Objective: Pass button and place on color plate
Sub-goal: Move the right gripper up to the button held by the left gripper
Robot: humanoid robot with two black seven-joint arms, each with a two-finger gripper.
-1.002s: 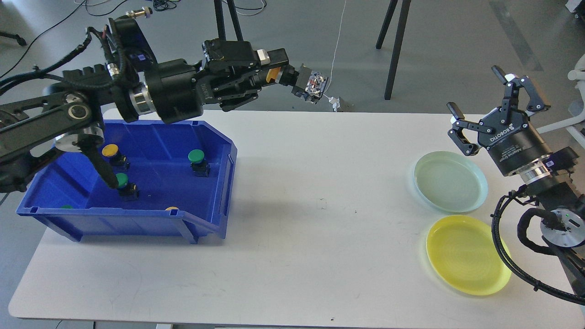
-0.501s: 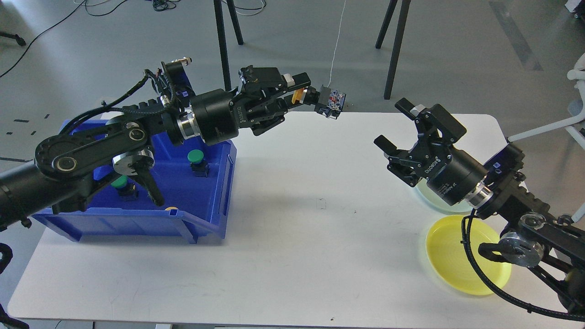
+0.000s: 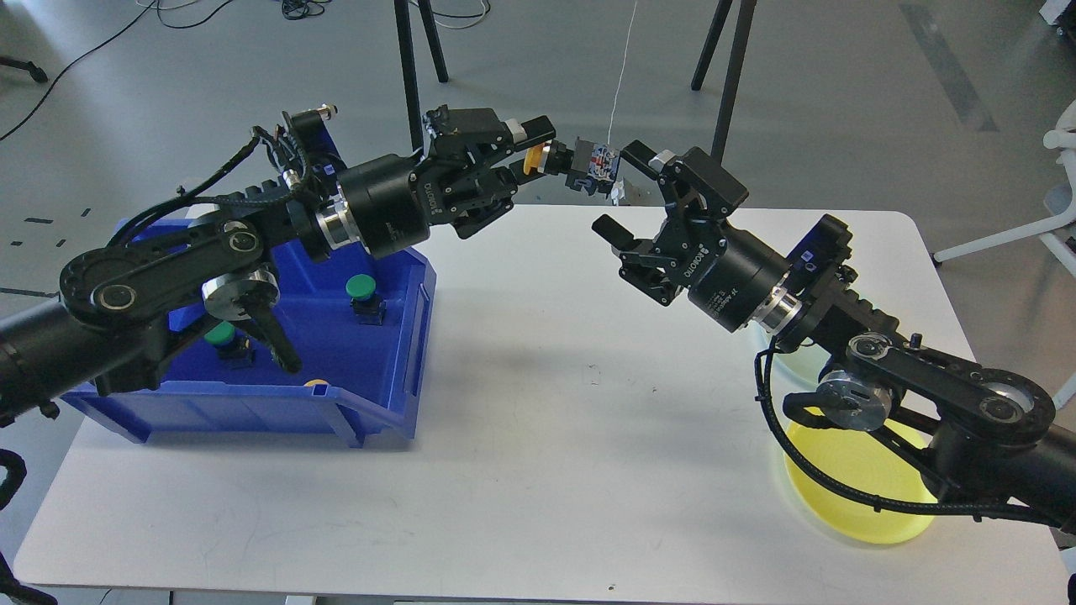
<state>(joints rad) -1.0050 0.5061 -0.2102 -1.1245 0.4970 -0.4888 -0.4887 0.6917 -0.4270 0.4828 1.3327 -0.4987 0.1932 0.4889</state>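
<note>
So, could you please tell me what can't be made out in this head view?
- Green plate: almost wholly hidden behind the right arm.
- Yellow plate: partly covered by that arm and cable.
- One button in the blue bin: only its cap's edge shows above the front wall.

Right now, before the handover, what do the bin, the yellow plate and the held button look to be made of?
Blue bin: moulded plastic, slightly glossy, with ribbed walls and a rolled rim. Yellow plate: likely translucent plastic, since the table's brightness glows through it. Yellow button, clamped in the left gripper: a plastic cap on a black plastic body, apparently with small metal terminals at the rear, too small to confirm.
</note>
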